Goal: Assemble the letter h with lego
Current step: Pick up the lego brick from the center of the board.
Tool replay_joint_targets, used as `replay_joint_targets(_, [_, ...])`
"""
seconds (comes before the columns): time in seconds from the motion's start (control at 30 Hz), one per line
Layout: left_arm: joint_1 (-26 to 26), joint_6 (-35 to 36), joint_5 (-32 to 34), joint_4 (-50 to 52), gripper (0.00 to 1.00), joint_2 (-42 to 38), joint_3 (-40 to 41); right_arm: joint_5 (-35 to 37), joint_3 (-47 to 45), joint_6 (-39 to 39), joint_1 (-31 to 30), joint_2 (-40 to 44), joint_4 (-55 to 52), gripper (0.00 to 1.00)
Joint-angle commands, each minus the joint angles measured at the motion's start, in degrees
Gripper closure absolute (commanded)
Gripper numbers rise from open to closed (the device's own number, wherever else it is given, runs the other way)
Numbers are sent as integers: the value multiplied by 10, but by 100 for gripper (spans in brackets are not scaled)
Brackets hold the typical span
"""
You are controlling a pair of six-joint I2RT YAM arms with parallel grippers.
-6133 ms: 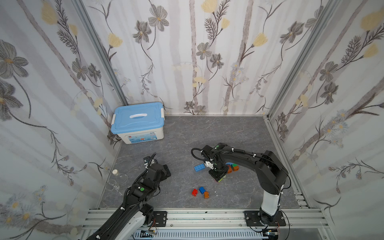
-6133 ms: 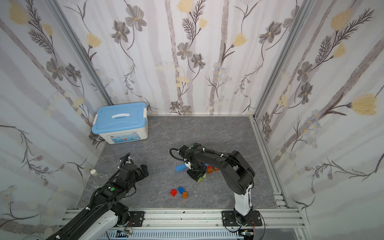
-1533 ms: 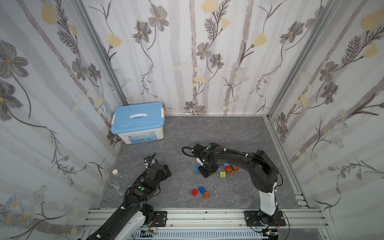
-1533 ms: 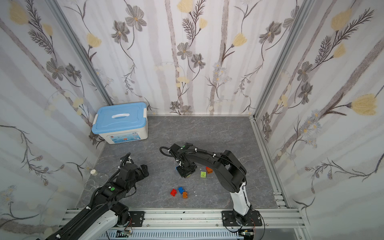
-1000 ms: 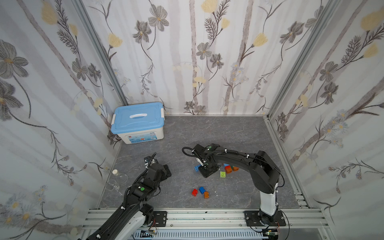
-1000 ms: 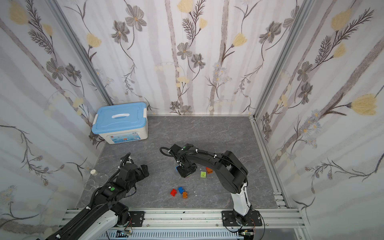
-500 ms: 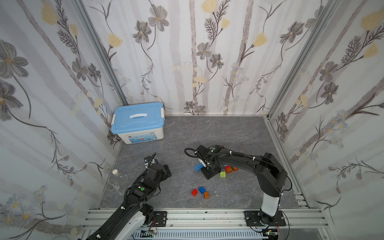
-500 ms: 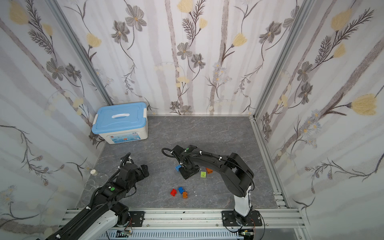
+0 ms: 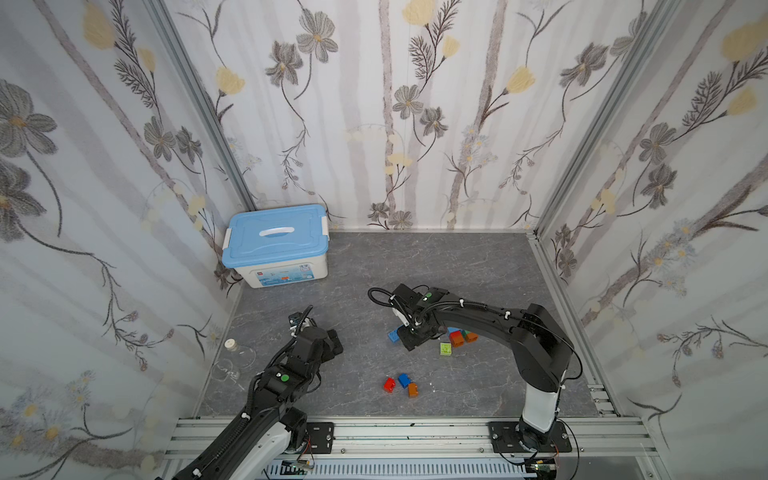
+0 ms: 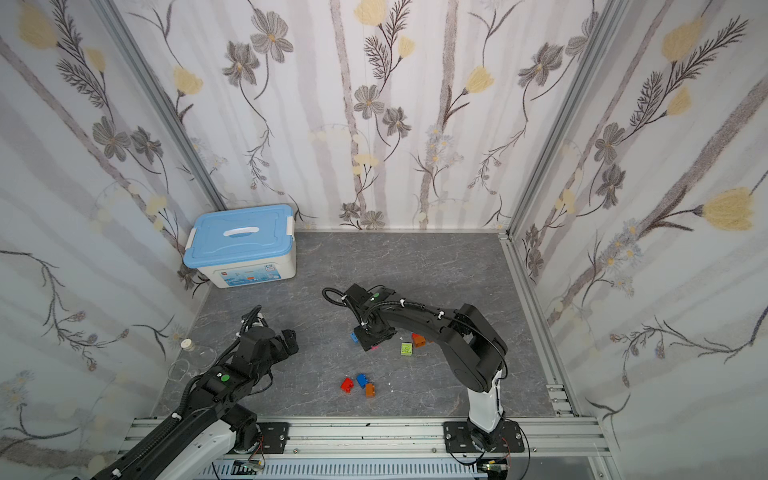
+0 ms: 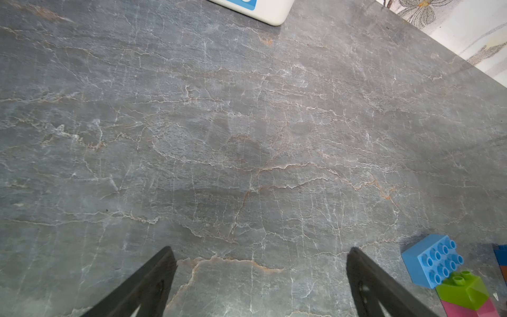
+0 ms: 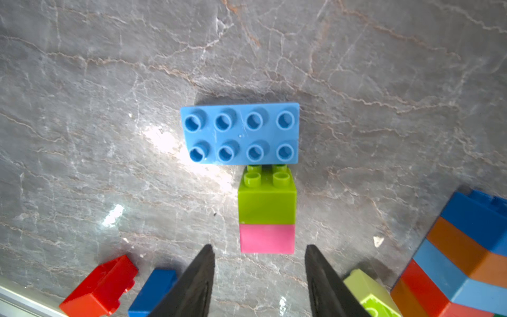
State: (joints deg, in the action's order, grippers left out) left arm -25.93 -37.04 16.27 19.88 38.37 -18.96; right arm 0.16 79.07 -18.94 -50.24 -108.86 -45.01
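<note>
In the right wrist view a long light-blue lego brick [image 12: 241,134] lies studs-up on the grey floor. A lime brick [image 12: 267,200] joined to a pink brick [image 12: 267,238] lies on its side, its studs against the light-blue brick's edge. My right gripper [image 12: 258,252] is open, with its tips just short of the pink end and nothing between them. In both top views the right gripper [image 9: 411,338] [image 10: 372,343] hovers low over that group. My left gripper [image 11: 260,251] is open over bare floor, well to the left [image 9: 332,338].
A stack of blue, orange, light-blue and red bricks [image 12: 466,255] and a loose lime brick [image 9: 446,349] lie right of the right gripper. Red [image 9: 389,385], blue [image 9: 404,380] and orange [image 9: 413,390] bricks lie nearer the front rail. A lidded storage box [image 9: 276,245] stands at the back left.
The right gripper's jaws have opened and let go of the lime-and-pink piece beside the light-blue brick. The left arm has not moved.
</note>
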Motion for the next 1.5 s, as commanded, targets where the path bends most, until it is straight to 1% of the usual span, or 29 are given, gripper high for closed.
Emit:
replay_joint_targets(0.0, [1, 1, -2, -2, 0, 4, -5, 15, 11, 9, 1, -17, 21, 47])
replay_joint_targets(0.1, [0, 1, -13, -1, 0, 15, -9, 25, 17, 11, 1, -32, 21, 49])
replay_joint_targets(0.23, [0, -7, -35, 5, 0, 42, -19, 42, 14, 16, -1, -36, 17, 50])
replay_joint_targets(0.37, [0, -18, -73, 9, 0, 82, -30, 50, 6, 19, 0, -35, 20, 50])
replay_joint_targets(0.5, [0, -26, -126, 18, 0, 122, -59, 44, -6, 21, -1, -38, 35, 65])
replay_joint_targets(0.63, [1, -33, -177, 44, 0, 154, -105, 35, -23, 24, 0, -27, 53, 70])
replay_joint_targets(0.77, [1, -29, -249, 79, 0, 179, -164, 15, -71, 36, -4, 43, 109, 72])
replay_joint_targets(0.83, [1, -25, -315, 79, 2, 188, -185, 7, -102, 50, -4, 86, 143, 73])
replay_joint_targets(0.9, [0, -32, -398, 60, 6, 196, -200, -8, -136, 67, -8, 130, 186, 75])
replay_joint_targets(1.0, [-2, -52, -479, 34, 14, 203, -215, -33, -181, 91, -20, 191, 248, 73])
replay_joint_targets(1.17, [-15, -44, -560, 40, 17, 222, -257, -35, -234, 137, -60, 265, 333, 73])
replay_joint_targets(1.23, [-22, -41, -582, 39, 18, 231, -267, -35, -251, 142, -69, 292, 365, 73])
replay_joint_targets(1.27, [-26, -40, -588, 40, 19, 234, -271, -40, -269, 143, -71, 304, 381, 73])
replay_joint_targets(1.33, [-29, -35, -590, 52, 24, 242, -280, -44, -280, 147, -73, 320, 397, 73])
replay_joint_targets(1.4, [-30, -27, -588, 72, 32, 253, -292, -41, -284, 152, -76, 331, 403, 73])
replay_joint_targets(1.47, [-33, -23, -600, 72, 33, 257, -296, -39, -286, 157, -77, 337, 404, 73])
